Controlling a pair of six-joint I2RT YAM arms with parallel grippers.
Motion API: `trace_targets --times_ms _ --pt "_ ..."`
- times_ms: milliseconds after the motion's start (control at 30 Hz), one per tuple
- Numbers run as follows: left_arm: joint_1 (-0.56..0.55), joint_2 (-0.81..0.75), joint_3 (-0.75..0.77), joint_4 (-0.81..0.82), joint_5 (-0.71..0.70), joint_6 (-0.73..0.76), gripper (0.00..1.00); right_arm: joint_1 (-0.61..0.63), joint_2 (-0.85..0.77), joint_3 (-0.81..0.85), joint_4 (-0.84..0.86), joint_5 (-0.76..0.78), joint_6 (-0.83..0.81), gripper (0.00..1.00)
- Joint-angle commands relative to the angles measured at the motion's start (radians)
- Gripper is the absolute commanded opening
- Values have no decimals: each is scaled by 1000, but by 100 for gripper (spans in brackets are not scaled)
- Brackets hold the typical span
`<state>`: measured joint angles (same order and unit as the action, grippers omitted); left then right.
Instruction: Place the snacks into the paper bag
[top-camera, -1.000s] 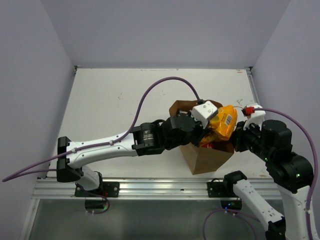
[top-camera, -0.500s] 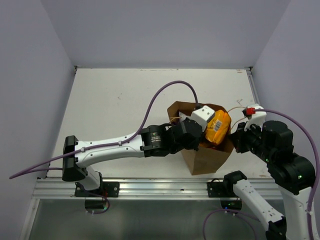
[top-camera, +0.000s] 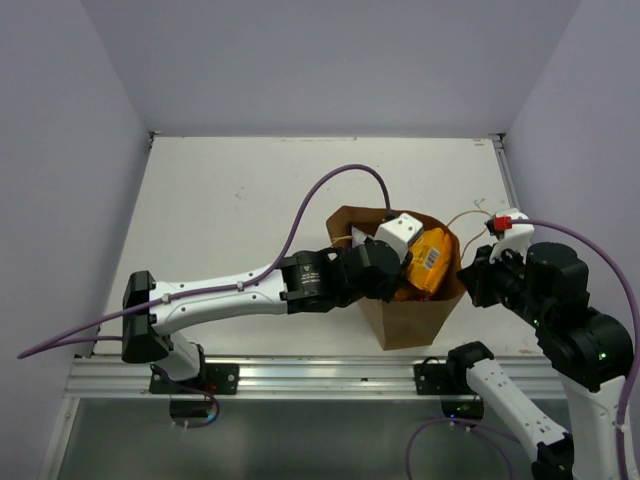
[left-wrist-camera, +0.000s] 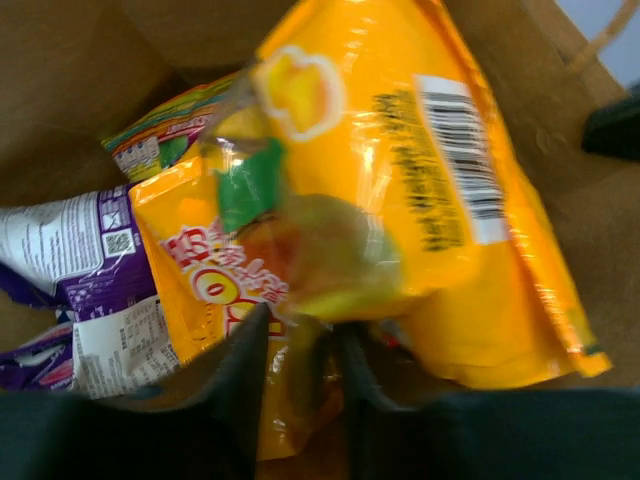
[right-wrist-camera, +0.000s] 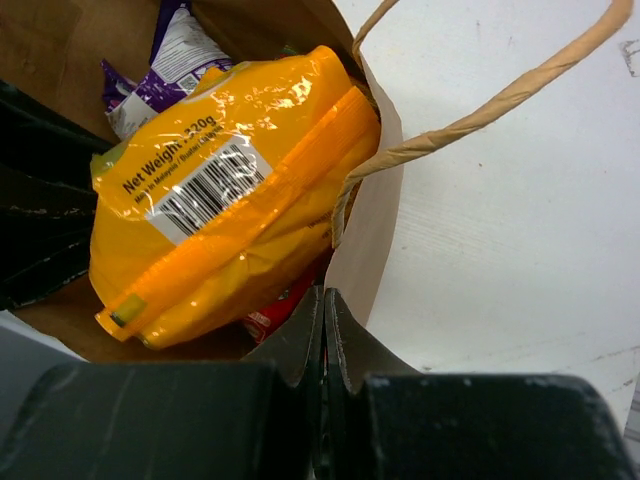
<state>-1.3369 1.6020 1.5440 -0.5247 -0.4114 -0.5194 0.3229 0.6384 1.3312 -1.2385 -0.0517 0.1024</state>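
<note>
Table (top-camera: 220, 200): white, bag (top-camera: 405, 320) at front.
Change: orange packet (top-camera: 428, 262) now sunk inside bag.
Left gripper (left-wrist-camera: 300, 370): loosening, packet edge still between jaws.
Right gripper (right-wrist-camera: 322, 320): clamped on bag rim.
Meaning: release due.

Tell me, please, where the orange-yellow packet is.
The orange-yellow packet lies right of centre in the top view, inside the open paper bag, beside the purple packet and left gripper.

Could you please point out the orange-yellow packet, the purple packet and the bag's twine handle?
orange-yellow packet (right-wrist-camera: 205, 190), right wrist view, barcode label.
purple packet (left-wrist-camera: 60, 235), left wrist view, white printed panel.
twine handle (right-wrist-camera: 480, 112), right wrist view, middle of loop.
</note>
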Motion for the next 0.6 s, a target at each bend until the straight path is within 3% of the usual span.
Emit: trace_targets --times_ms 0,167,367,567 --pt "12 -33 54 20 -6 67 44 7 -3 43 40 -30 -9 0" --pt "-19 -155 122 213 -49 160 100 7 4 43 39 -30 -9 0" --pt "-61 -326 99 151 -243 58 100 7 9 43 40 -28 -10 0" --pt "-82 -497 -168 31 -411 -166 100 7 6 37 43 -25 -10 0"
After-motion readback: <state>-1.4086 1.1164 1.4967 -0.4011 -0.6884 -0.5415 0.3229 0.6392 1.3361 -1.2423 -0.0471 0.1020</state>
